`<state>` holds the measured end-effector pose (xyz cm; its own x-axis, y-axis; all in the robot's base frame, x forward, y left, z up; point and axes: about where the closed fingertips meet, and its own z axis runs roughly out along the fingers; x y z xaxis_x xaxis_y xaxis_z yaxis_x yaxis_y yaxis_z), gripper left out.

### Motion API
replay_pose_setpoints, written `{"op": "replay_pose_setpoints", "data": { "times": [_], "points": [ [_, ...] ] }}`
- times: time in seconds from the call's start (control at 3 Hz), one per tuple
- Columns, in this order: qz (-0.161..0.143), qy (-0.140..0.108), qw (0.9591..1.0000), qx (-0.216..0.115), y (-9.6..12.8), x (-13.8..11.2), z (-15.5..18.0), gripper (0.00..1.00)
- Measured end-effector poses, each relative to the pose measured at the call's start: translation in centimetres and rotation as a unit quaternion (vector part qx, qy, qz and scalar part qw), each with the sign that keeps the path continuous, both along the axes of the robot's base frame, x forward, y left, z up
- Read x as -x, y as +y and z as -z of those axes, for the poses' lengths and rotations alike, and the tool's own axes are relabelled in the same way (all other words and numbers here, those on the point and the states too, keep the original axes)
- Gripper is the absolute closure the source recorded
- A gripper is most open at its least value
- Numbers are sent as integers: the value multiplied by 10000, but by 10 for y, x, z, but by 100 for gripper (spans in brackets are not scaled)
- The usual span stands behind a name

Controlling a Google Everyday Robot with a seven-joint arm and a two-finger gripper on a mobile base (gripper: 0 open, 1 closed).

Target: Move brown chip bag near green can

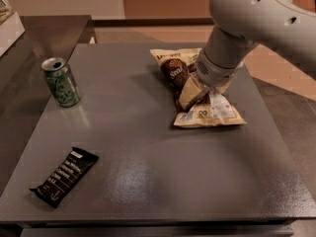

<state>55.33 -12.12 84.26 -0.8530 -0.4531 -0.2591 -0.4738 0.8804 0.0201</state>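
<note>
The brown chip bag lies flat on the grey table, right of the middle, cream-yellow with a dark brown centre panel. My gripper is down on the middle of the bag, under the white arm that reaches in from the upper right and hides part of the bag. The green can stands upright at the left of the table, far from the bag.
A flat black bar with white lettering lies near the table's front left corner. A lower dark surface adjoins the table on the left. Brown floor lies beyond the right edge.
</note>
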Motion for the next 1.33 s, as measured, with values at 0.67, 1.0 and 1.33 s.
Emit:
{"op": "replay_pose_setpoints", "data": {
  "times": [0.67, 1.0, 1.33],
  "points": [
    [-284, -166, 9994, -68, 17, -1, -19, 86],
    [-530, -354, 9980, -61, 29, -8, -37, 100],
    [-878, -499, 9949, -52, 49, -21, -53, 100]
  ]
}}
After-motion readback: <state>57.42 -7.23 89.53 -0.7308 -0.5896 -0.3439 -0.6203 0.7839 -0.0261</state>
